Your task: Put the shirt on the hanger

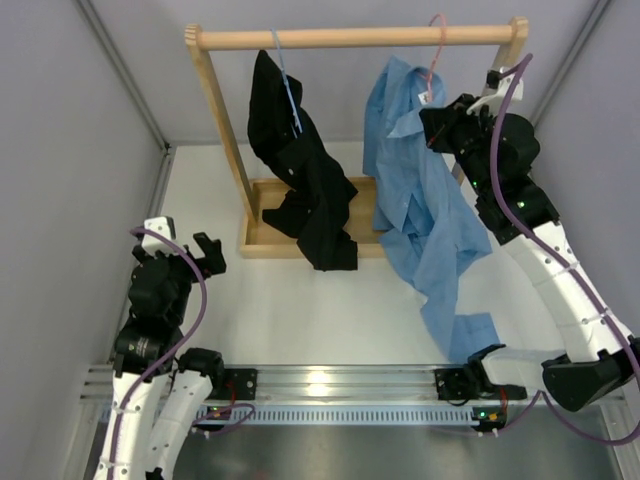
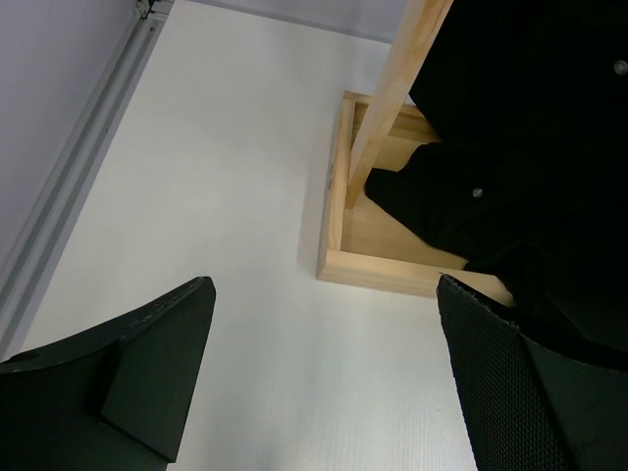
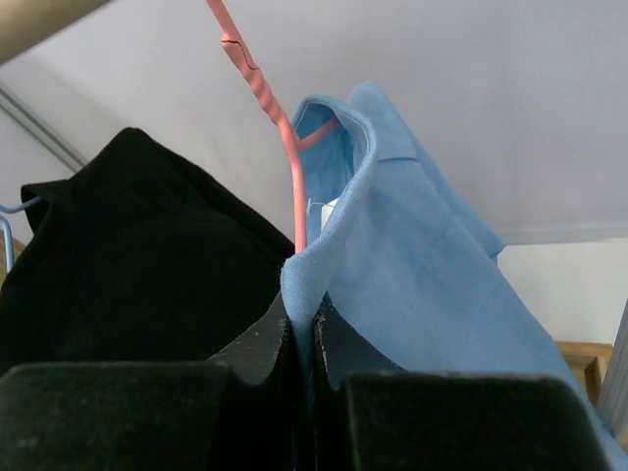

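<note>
Top view: the shirt [image 1: 420,200] hangs at 1 o'clock from the hanger [image 1: 437,45], whose hook sits over the rail [image 1: 360,38]; the shirt's lower end trails toward 5 o'clock, down to the table [image 1: 300,310]. The right gripper [image 1: 440,120] meets the shirt just below the collar. A black shirt [image 1: 300,180] hangs at 12 o'clock on a blue hanger [image 1: 285,70]. The left gripper [image 1: 205,255] is at 8 o'clock, well apart from both garments. Left wrist view: the left gripper [image 2: 324,363] has its jaws spread wide over bare table, with the rack base [image 2: 373,265] and black shirt [image 2: 530,147] toward 1 o'clock. Right wrist view: the right gripper [image 3: 304,329] is pinched closed on the shirt's [image 3: 412,275] front edge, directly below the hanger [image 3: 280,118], which runs up to 11 o'clock; the black shirt [image 3: 128,245] lies at 9 o'clock.
</note>
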`<state>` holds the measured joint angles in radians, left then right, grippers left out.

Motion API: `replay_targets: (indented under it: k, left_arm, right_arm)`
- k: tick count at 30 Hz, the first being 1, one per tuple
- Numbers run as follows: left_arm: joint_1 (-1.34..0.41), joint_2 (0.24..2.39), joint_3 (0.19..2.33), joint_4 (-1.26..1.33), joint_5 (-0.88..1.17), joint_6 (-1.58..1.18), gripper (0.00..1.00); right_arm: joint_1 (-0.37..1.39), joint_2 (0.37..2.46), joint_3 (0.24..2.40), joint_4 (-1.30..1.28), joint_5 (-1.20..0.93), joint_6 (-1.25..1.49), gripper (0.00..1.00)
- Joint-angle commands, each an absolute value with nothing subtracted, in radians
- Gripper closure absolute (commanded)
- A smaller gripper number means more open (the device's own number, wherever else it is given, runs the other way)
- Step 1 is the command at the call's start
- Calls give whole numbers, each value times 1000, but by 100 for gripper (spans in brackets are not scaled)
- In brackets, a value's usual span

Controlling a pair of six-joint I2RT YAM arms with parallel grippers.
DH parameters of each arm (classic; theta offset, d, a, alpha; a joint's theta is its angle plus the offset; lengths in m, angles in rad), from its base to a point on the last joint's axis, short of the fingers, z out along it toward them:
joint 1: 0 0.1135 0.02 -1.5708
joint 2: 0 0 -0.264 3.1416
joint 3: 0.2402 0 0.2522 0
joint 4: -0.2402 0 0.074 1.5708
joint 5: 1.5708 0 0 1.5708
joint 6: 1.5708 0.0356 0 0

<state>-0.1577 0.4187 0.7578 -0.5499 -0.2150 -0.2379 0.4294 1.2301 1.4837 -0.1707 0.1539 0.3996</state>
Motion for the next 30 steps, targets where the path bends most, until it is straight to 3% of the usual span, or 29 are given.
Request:
replay_targets:
  k: [1, 12, 15, 16, 19, 30]
  left_arm:
    - [-150, 408, 746, -486, -175, -244, 2]
    - [-150, 414, 746, -483, -175, -241, 2]
    - [-149, 411, 749, -485, -181, -241, 2]
    - [-149, 411, 749, -485, -183, -239, 2]
    - [-147, 411, 749, -486, -184, -239, 2]
    - [-147, 413, 747, -485, -176, -235, 2]
  right_arm:
    - [384, 1177, 1462, -11, 62, 466, 100]
    - [310, 1167, 1356, 72, -78, 514, 99]
    - [299, 1169, 1365, 75, -126, 509, 86]
    - [299, 1166, 1368, 74, -138, 506, 71]
    - [291, 1145, 1367, 72, -166, 503, 45]
    - [249, 1051, 1353, -83, -123, 359, 26]
